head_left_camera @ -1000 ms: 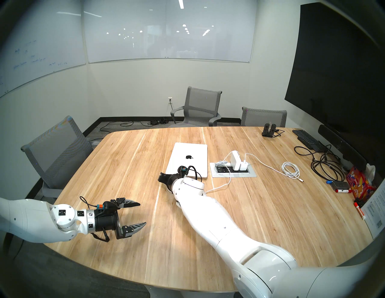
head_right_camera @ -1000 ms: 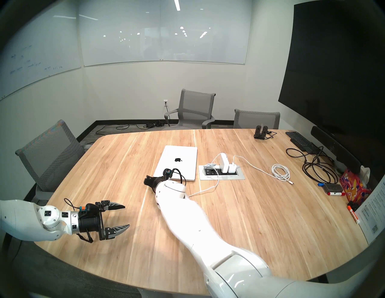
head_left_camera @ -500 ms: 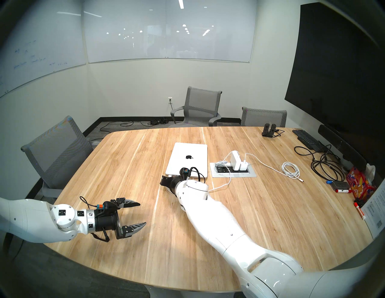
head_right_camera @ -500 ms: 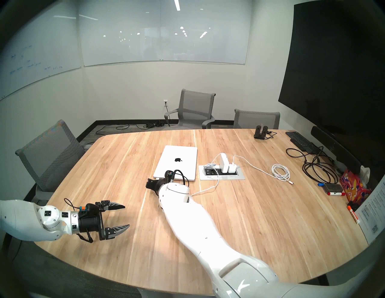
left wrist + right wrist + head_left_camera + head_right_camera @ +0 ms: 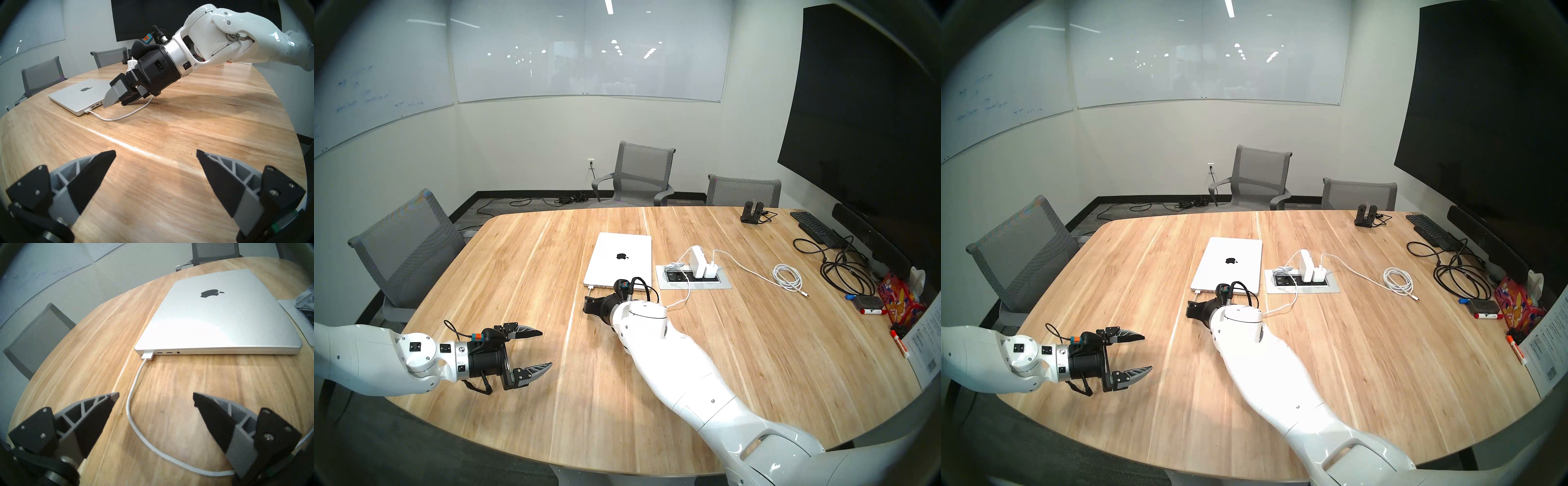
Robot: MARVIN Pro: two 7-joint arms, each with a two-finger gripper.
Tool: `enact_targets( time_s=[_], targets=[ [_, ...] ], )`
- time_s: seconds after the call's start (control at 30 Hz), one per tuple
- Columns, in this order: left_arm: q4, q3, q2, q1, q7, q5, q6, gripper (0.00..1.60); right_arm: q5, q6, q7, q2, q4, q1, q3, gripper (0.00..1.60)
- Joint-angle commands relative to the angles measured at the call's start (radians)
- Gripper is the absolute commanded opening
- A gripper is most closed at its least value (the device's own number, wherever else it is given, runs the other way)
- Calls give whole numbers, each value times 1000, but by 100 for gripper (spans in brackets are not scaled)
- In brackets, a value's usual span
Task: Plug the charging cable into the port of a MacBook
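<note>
Over at eight o'clock on the wooden table [image 5: 524,258] the left gripper [image 5: 540,349] hangs just above the surface, its two dark fingers spread wide with nothing between them; from its own wrist camera only bare wood shows in the gap.

Toward the middle, the right gripper [image 5: 156,400] points down and toward the ten o'clock side, drawing back from the MacBook's [image 5: 621,259] near edge. Its fingers stand wide apart and grip nothing. The charging cable [image 5: 134,412] lies loose on the table, passing between and beneath the fingertips, and curves off under the right-hand finger.

The MacBook lies closed and flat near the table's centre, black apple logo facing up. In the right wrist view the cable's flat silver-white connector [image 5: 148,355] sits seated against the port at the left end of the laptop's near side, with two small slots and a round jack just to its right left bare. The left wrist view shows the same connector [image 5: 87,111] flush with the corner.

At three o'clock from the laptop, a recessed outlet panel [image 5: 694,283] holds a large white power brick [image 5: 697,263] and a smaller white adapter [image 5: 710,270] side by side. Farther toward three o'clock a coiled white cable [image 5: 788,276] rests apart.
</note>
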Motion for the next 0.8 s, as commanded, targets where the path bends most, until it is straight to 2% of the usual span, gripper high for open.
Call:
enact_targets(
  time_s=[0.0,0.2,0.23,0.33,0.57,0.77],
  targets=[
    [0,-7,-1,-8,1,0,-2,160,-17,23,21,52,-105,-13,-16,160],
    [0,-7,-1,-8,1,0,-2,160,-34,73,26,113,-212,-43,-19,160],
    [0,-7,-1,-8,1,0,-2,160,-38,68,36,115,-195,-34,-20,160],
    [0,-7,-1,-8,1,0,-2,160,-45,82,42,142,-228,-45,-20,160],
    [0,-7,-1,-8,1,0,-2,160,-61,117,77,215,-311,-65,-19,160],
    [0,-7,-1,-8,1,0,-2,160,-67,152,96,277,-413,-113,-6,160]
  ],
)
